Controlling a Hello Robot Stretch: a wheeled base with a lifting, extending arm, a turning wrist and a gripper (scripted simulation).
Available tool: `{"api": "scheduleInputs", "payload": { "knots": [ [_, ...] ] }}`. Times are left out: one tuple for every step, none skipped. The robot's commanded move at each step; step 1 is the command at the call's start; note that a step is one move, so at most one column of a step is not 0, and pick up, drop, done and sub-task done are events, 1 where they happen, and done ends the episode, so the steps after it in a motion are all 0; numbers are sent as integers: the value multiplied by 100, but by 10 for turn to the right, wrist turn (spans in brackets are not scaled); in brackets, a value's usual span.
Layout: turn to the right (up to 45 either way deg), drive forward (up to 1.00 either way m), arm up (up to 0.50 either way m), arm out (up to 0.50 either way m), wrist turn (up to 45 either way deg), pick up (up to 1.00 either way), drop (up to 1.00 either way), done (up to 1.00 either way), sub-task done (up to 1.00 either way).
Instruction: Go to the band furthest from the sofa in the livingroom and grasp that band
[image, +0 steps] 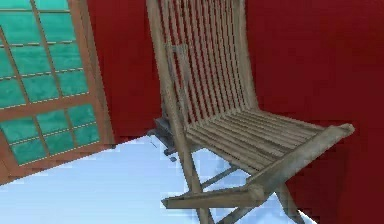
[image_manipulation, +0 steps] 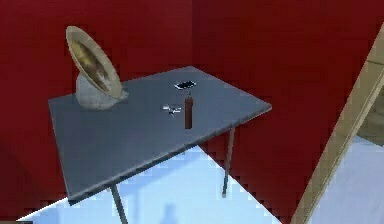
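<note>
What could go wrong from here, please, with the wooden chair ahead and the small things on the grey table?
1. The wooden chair stands close ahead by the red wall; driving on could strike it.
2. On the grey table, a small pale thing lies beside an upright brown cylinder; a reach could tip that cylinder.
3. That pale thing is too small to confirm as a band, so the wrong item might be taken.
</note>
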Motion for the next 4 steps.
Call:
{"api": "scheduleInputs", "payload": {
  "knots": [
    [-30, 0, 0, 0, 0, 0, 0, 0, 0],
    [450, 0, 0, 0, 0, 0, 0, 0, 0],
    [450, 0, 0, 0, 0, 0, 0, 0, 0],
    [300, 0, 0, 0, 0, 0, 0, 0, 0]
  ]
}}
